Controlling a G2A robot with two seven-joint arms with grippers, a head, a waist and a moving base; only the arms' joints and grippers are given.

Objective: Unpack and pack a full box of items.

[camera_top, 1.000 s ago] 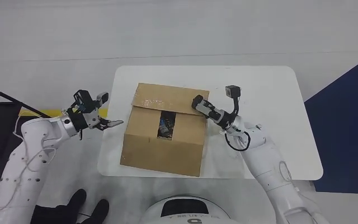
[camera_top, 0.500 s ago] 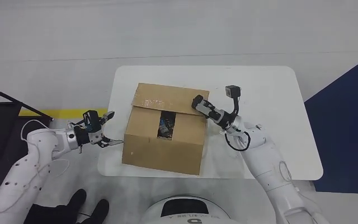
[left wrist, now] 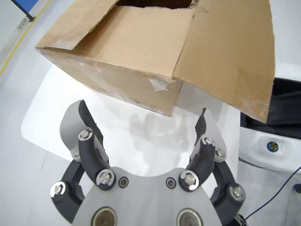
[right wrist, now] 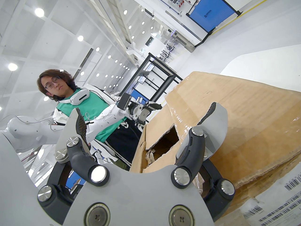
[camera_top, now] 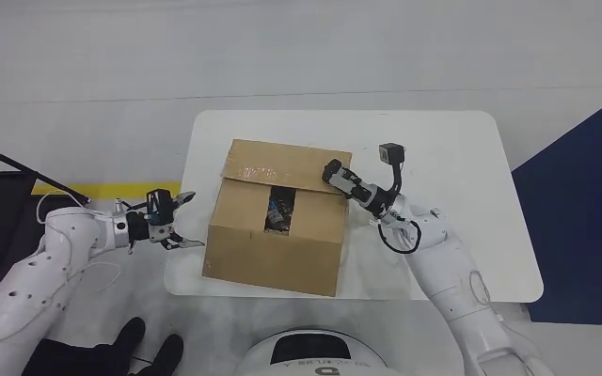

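You've got the box [camera_top: 273,235] on the table [camera_top: 442,188], toward its L side. Flaps are folded over except the near one, which sticks outward, w/ a ragged gap [camera_top: 280,209] mid-top. Items [camera_top: 275,218] show through it, too dark to tell what they are. Your L gripper [camera_top: 193,220] hangs at the table's L edge, just beside the box's L wall but not touching. Its jaws are spread wide w/ nothing btwn them. Your R gripper [camera_top: 331,172] sits at the box's far R corner, by the far flap's edge. Its jaws are released too, gripping nothing. One finger [right wrist: 214,118] lies over the flap; can't tell if it touches.
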